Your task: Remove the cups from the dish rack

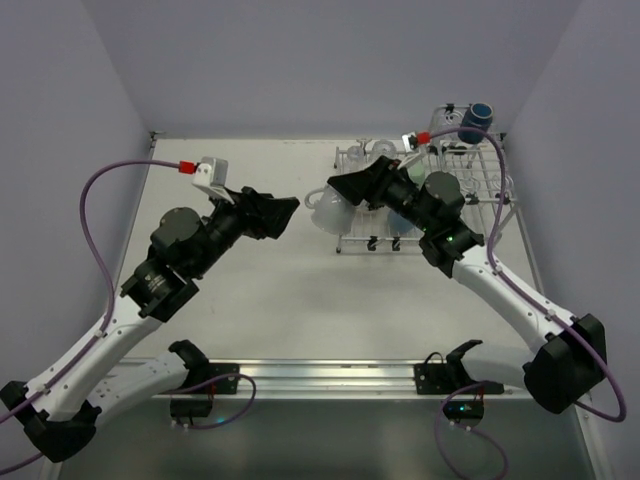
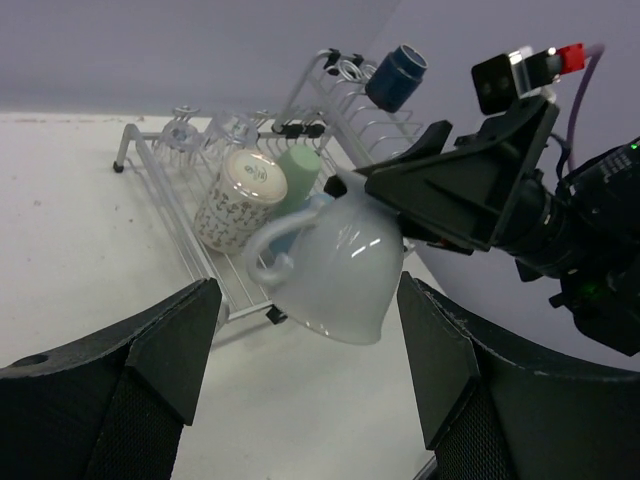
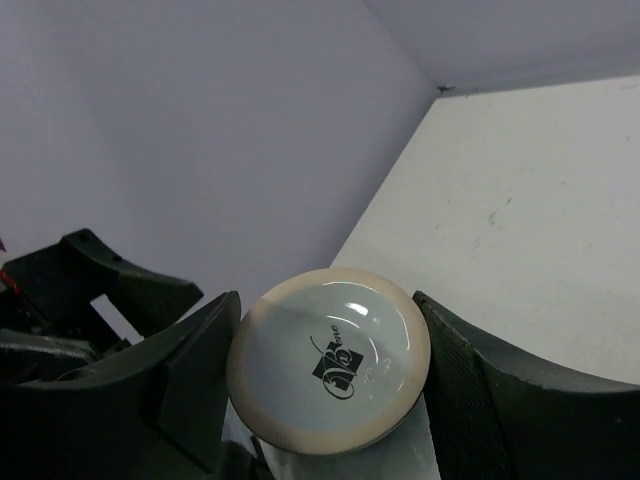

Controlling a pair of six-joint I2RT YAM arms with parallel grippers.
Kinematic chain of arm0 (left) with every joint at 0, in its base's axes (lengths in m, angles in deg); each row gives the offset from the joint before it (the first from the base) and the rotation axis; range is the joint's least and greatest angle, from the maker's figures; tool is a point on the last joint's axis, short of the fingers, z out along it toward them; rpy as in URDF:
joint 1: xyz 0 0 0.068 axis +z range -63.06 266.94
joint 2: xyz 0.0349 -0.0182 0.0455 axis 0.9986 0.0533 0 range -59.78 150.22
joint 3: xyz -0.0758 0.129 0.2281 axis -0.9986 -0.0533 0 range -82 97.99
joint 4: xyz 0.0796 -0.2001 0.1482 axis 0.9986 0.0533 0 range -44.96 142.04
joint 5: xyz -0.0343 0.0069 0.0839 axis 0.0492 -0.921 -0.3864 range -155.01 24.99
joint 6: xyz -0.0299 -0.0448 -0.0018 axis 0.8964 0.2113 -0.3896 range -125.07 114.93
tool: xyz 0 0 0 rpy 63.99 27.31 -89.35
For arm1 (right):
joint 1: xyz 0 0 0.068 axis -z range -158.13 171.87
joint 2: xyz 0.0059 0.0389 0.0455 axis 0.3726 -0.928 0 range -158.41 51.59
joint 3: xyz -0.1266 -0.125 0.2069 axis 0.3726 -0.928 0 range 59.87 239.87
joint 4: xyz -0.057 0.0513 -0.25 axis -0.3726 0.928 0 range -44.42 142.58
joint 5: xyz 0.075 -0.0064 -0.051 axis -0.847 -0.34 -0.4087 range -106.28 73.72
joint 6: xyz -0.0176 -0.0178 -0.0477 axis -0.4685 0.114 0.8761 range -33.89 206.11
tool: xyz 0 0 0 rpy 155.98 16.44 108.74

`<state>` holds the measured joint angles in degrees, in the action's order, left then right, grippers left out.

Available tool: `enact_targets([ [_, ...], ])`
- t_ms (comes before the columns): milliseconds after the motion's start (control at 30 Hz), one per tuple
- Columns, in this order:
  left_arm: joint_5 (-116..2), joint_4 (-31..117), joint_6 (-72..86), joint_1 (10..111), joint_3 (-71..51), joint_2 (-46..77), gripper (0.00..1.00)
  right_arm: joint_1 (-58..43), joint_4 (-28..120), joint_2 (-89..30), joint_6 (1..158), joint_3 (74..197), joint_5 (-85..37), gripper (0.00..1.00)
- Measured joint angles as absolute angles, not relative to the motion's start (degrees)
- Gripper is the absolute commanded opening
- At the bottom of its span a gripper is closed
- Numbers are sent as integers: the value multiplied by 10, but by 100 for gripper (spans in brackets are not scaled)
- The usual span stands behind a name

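Note:
My right gripper [image 1: 340, 192] is shut on a whitish mug [image 1: 328, 208] and holds it sideways in the air, just left of the silver wire dish rack [image 1: 490, 200]. In the right wrist view the mug's base with a dark logo [image 3: 330, 360] sits between the two pads. My left gripper [image 1: 285, 212] is open and empty and points at the mug [image 2: 340, 270], which hangs just beyond its fingertips. On the rack [image 2: 165, 190] lie a patterned cup [image 2: 240, 198], a pale green tumbler [image 2: 296, 175] and clear glasses [image 2: 185, 135]. A dark navy mug [image 2: 396, 76] sits on the raised basket.
The rack stands at the table's back right, close to the right wall. The navy mug [image 1: 478, 122] is at its far corner. Lilac walls close the table on three sides. The arm bases and a metal rail [image 1: 320, 375] run along the near edge.

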<state>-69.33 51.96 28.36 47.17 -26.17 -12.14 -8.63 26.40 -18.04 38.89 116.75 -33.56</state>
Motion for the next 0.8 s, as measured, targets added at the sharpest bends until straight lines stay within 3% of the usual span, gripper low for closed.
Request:
enact_targets([
  [500,-646,527,335,472,-255,-108,81,-44,113,-150,249,1077,-461,24],
  [800,-608,453,418,472,-332,-119,83,-34,55,-142,192,1044,-465,25],
])
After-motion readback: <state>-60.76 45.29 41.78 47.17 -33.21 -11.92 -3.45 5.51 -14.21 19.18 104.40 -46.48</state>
